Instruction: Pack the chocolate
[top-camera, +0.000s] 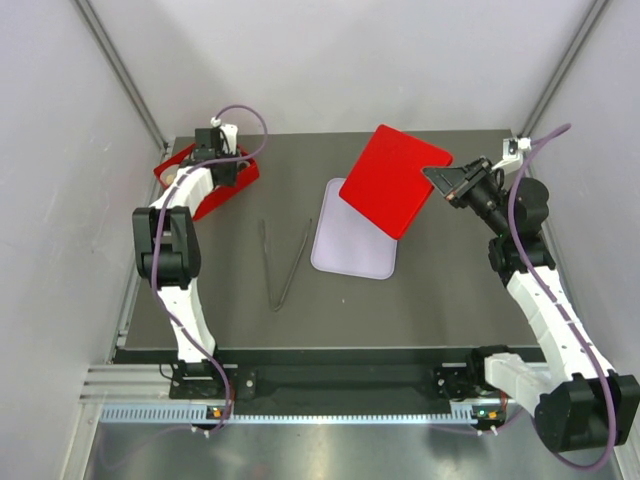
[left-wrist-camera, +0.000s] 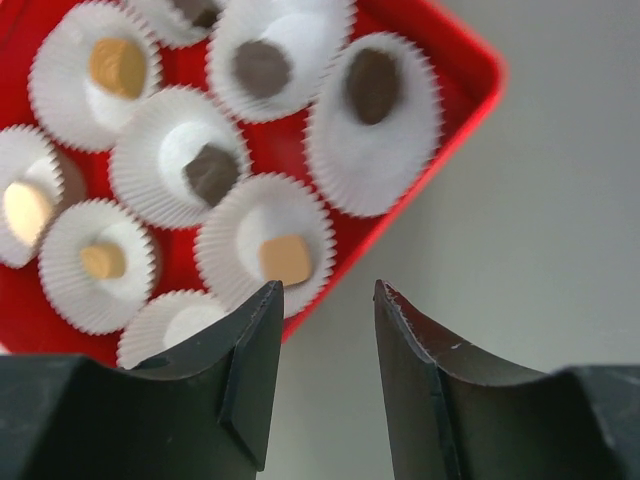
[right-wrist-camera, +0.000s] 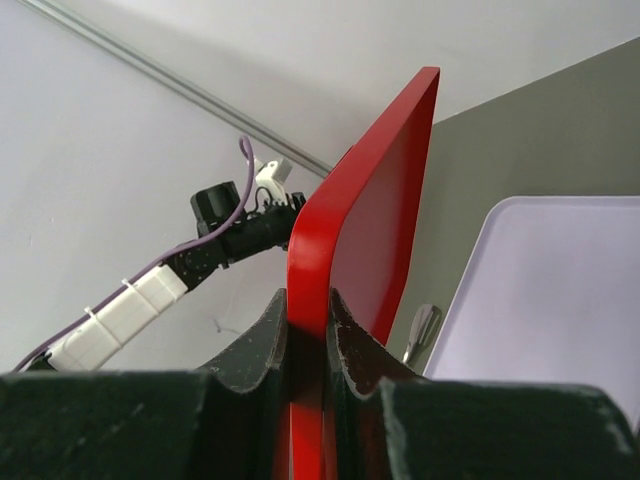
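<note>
Right now L gripper (left-wrist-camera: 325, 292) hangs w/ jaws apart, empty, over the red tray (left-wrist-camera: 478, 62) rim at the table (top-camera: 440, 290) far-left corner — chocolate (left-wrist-camera: 286, 258) sits in paper cups (left-wrist-camera: 375, 150) inside. R gripper (right-wrist-camera: 308, 300) clamps the lid (right-wrist-camera: 385, 190), tilted above a lilac tray (top-camera: 352, 258) mid-table.

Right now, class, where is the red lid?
In the top view the red lid is right of centre, pinched by the right end effector and tilted over the lavender tray's far right corner.
</note>
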